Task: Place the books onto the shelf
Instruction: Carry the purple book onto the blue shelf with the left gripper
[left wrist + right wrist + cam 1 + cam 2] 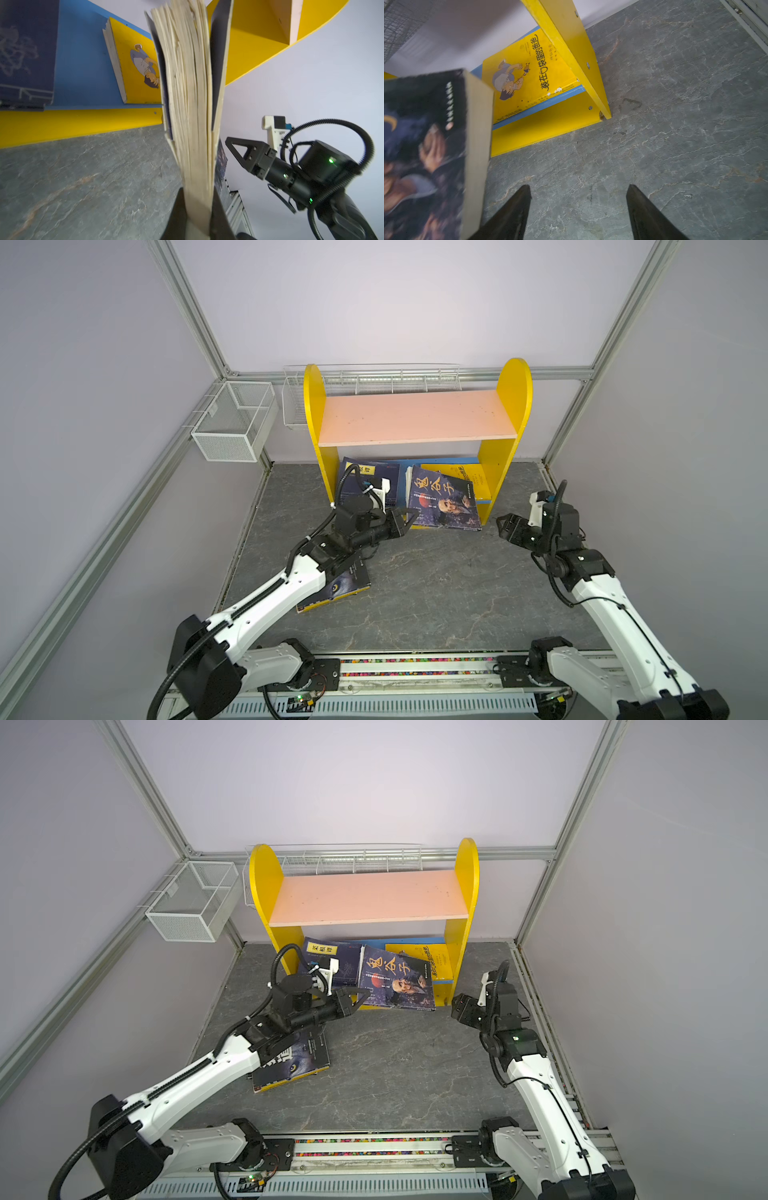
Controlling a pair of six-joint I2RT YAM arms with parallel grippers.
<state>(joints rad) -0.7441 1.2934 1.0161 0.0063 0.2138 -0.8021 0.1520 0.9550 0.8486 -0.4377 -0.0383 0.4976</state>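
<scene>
At the front of the shelf (415, 416), left jaws pinch the dark 鬼谷子 book (442, 499); right jaws spread, at its 3 o'clock.

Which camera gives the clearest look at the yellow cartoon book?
The right wrist view: the yellow cartoon book shows its title and figure up close. Both top views show a small part; the left wrist view, the figure only.

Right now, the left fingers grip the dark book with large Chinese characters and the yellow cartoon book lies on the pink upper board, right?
No: the yellow cartoon book lies on the blue lower board, not the pink upper board, as the left wrist view shows. The left fingers do grip the dark book.
</scene>
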